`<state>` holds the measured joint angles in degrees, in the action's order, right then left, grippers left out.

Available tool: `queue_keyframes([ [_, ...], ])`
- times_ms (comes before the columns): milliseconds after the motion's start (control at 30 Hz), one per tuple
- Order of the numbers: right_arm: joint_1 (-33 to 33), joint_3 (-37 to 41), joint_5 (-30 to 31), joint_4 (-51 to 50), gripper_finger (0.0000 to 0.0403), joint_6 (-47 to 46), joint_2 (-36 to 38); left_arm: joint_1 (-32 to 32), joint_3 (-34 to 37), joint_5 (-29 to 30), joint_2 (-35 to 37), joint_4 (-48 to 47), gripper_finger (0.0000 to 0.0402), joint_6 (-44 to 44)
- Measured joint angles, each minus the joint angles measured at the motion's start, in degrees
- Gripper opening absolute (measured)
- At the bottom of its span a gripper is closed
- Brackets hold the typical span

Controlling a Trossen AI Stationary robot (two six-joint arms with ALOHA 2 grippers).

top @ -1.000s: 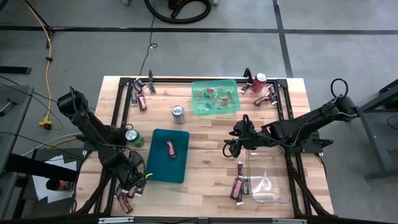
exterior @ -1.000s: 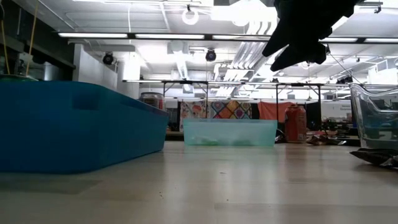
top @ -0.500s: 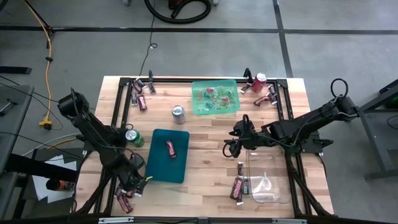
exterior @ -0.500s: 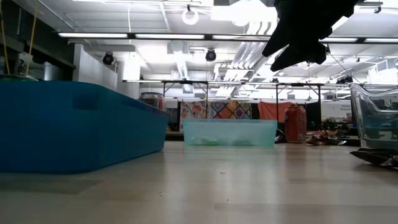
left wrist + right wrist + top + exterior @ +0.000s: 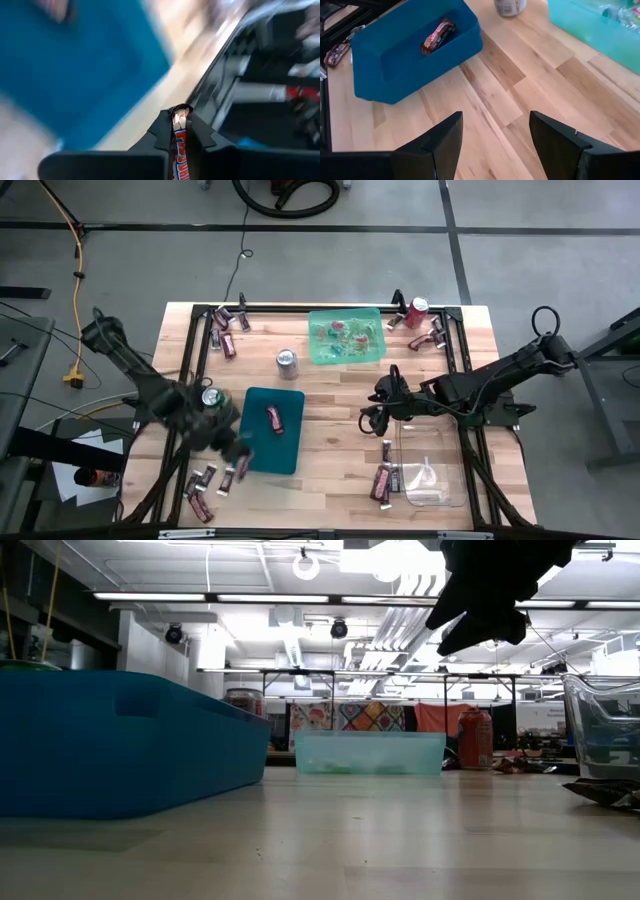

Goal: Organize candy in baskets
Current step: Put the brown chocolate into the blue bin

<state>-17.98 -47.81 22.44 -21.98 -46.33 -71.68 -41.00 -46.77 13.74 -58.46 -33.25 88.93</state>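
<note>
The left gripper [image 5: 180, 131], clamped on a candy bar [image 5: 179, 150], sits at the teal basket's [image 5: 262, 442] lower-left corner.

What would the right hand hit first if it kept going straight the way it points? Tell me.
Probably the table top: the right hand, open, points down at bare wood beside the dark teal basket. Depth is hard to judge.

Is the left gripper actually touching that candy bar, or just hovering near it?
Touching. In the left wrist view the left gripper has its fingers shut on a candy bar, the wrapper pinched between them.
</note>
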Motion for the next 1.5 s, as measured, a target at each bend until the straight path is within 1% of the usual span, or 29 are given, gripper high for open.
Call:
queue_keyframes([
  [67, 0.0, 0.0, -0.3, 0.0, 0.0224, 0.0, 0.0, 4.4, -2.0, 2.4, -0.1, 0.8, 0.0005, -8.7],
  [167, 0.0, 0.0, -0.3, 0.4, 0.0224, -0.1, 0.0, 11.1, -3.5, 2.7, -2.0, 1.0, 0.0004, -20.7],
  [233, 0.0, 0.0, -0.4, 0.7, 0.0224, 0.1, 0.0, 14.8, -3.4, 1.9, -3.8, 0.8, 0.0004, -26.2],
  [333, 0.0, 0.0, -0.4, 0.7, 0.0224, 0.3, 0.0, 19.2, -3.4, -1.1, -7.5, 0.7, 0.0009, -30.6],
  [433, 0.0, 0.0, -0.2, 0.7, 0.0224, 0.3, 0.0, 21.9, -3.4, -4.9, -11.2, 1.0, 0.0025, -32.5],
  [533, 0.0, 0.0, 0.0, 0.7, 0.0224, 0.3, 0.0, 23.2, -3.4, -7.7, -14.6, 1.0, 0.0044, -33.8],
  [700, 0.0, 0.0, 0.0, 0.7, 0.0224, 0.3, 0.0, 24.8, -3.4, -12.0, -17.2, 1.0, 0.0085, -35.1],
  [933, 0.0, -0.7, -0.3, 0.8, 0.0224, 0.3, 0.0, 27.3, -3.4, -14.3, -14.2, 1.0, 0.0163, -36.8],
  [1100, 0.0, -3.7, -0.5, 0.8, 0.0224, 4.3, 0.0, 29.5, -3.4, -16.5, -10.0, 2.1, 0.0206, -36.7],
  [1200, 0.0, -5.9, -0.5, 0.8, 0.0224, 7.1, 0.0, 30.6, -3.4, -16.4, -6.8, 6.0, 0.0219, -36.2],
  [1300, 0.0, -8.0, -0.5, 0.9, 0.0224, 9.3, 0.0, 31.6, -3.4, -15.0, -4.1, 13.3, 0.0222, -36.6],
  [1400, 0.0, -9.5, -0.5, 0.8, 0.0224, 10.7, 0.0, 32.2, -3.5, -13.8, -2.2, 22.5, 0.0223, -39.7],
  [1500, 0.0, -10.3, -0.5, 0.8, 0.0224, 10.8, 0.0, 32.5, -3.5, -13.4, -1.3, 30.5, 0.0223, -44.8],
])
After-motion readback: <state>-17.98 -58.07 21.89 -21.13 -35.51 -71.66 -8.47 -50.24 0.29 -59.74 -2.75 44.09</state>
